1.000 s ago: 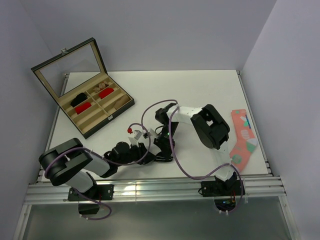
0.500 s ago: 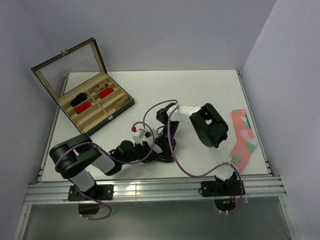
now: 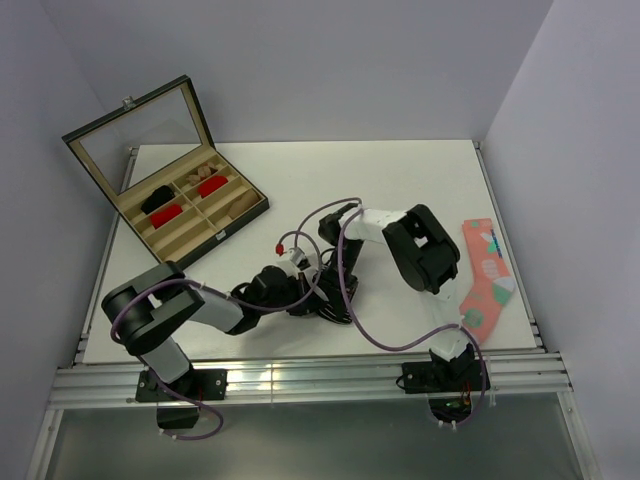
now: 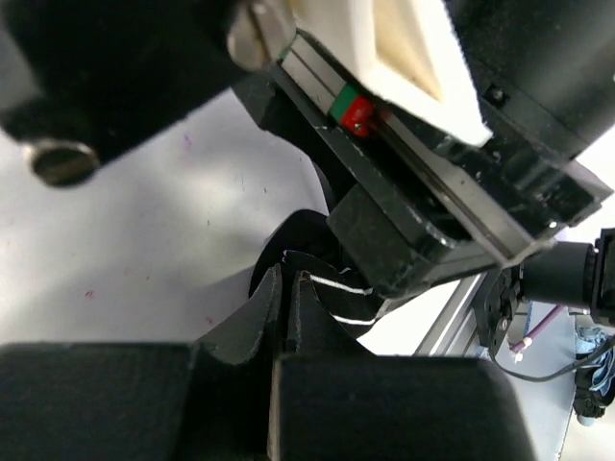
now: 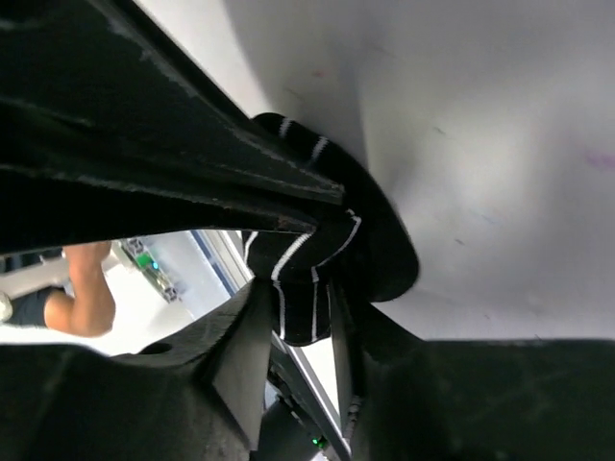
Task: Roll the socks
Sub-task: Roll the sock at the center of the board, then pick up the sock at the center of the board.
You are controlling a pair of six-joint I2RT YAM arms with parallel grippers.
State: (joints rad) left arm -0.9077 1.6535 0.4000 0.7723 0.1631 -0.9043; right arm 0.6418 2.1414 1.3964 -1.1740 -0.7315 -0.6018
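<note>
Table (image 3: 400, 180): white, walled on three sides, fills the middle of the top view.

Case (image 3: 226, 231): dark, divided into compartments, upper left of frame. Glass lid (image 3: 140, 130) stands raised behind it. Inside are two red bundles (image 3: 167, 213), one dark item (image 3: 155, 200) and some pale tan pieces (image 3: 235, 205).

Left arm (image 3: 160, 310): reaches from lower left toward frame centre, lying low over the table. Right arm (image 3: 425, 250): folded, right of centre, wrist bent back toward centre. The two wrists meet just below the middle of the frame, close together. Purple cable (image 3: 352, 300) loops over both.

Pink patterned sock (image 3: 485, 275): flat near the right edge of the table, well apart from both grippers.

Black striped sock (image 4: 332, 293): bunched on the table at frame centre, mostly hidden under the wrists from above. Thin white stripes show in both wrist views.

Left gripper (image 4: 286, 288): clenched, fingers (image 4: 245, 322) almost touching. The sock's striped edge sits right at the tips and looks nipped between them.

Right gripper (image 5: 300, 293): fingers (image 5: 240, 355) stand somewhat apart, low in the frame, with a fold of striped fabric in the gap. Cannot tell whether they press the fabric or merely flank it. The rest of the sock curls dark against the white table just beyond the tips.
</note>
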